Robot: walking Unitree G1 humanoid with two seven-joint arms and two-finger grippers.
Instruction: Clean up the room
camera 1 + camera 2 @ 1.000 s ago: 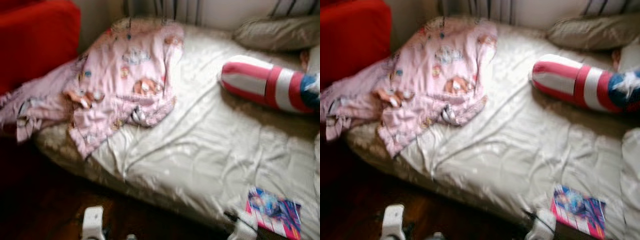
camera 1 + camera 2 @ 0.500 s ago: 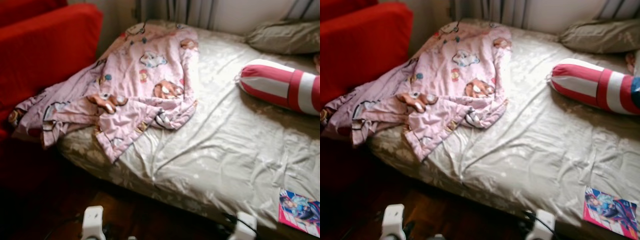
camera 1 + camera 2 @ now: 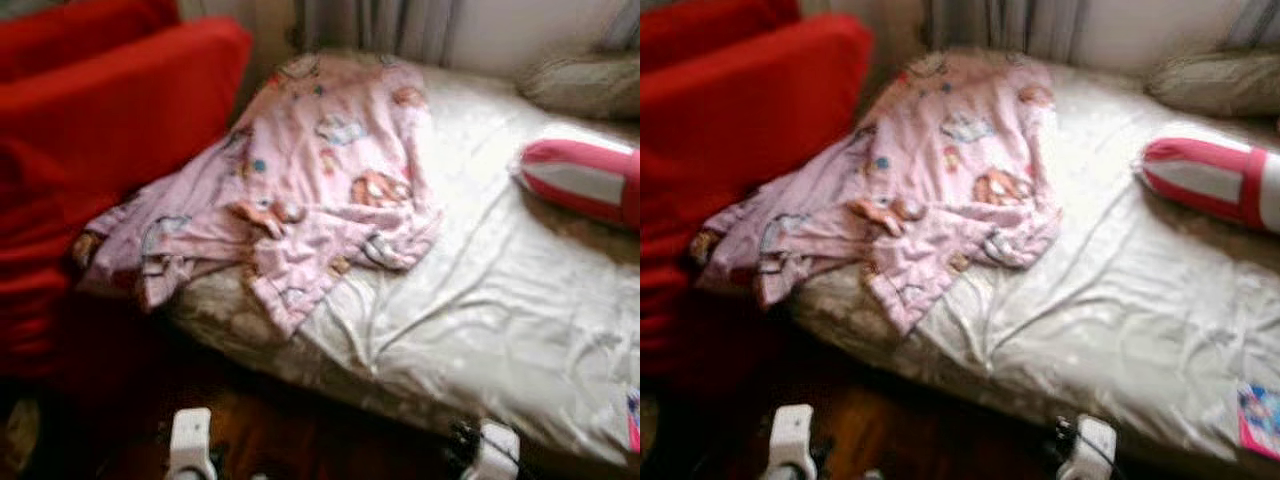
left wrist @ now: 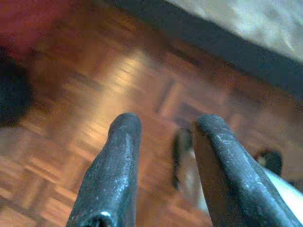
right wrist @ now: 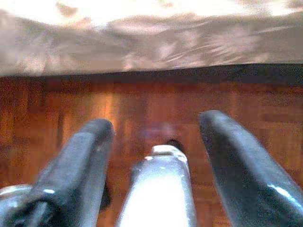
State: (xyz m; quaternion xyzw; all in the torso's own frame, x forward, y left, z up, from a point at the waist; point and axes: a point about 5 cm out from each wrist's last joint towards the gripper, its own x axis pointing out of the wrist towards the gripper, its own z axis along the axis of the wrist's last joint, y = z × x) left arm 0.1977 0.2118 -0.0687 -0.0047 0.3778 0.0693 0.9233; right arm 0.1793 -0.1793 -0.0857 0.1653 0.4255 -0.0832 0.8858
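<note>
Head camera has swung left over the last second: the whole scene slides right in frame, so that is my own turn, not things moving. The magazine (image 3: 1260,420) is now nearly off the lower right edge, the striped bolster (image 3: 585,180) is cut by the right edge, and more of the red sofa (image 3: 110,110) fills the upper left.

Pink printed blanket (image 3: 310,190) now sits centre-left of frame, rumpled, draped over the near-left corner of the bed (image 3: 480,300), with one end trailing off the mattress edge toward the sofa. Grey pillow (image 3: 1215,85) at upper right.

Left end effector (image 4: 163,127): fingers apart, nothing between them, pointed down over the parquet floor (image 4: 94,94), low beside the bed. Right end effector (image 5: 154,125): fingers apart too, empty, hanging over floor just short of the mattress edge.

My read: the turn puts the blanket in front of me as the likely next thing to tidy. Both arms moving along with the turn, no reach begun. Picture is soft, so fine folds are uncertain.
</note>
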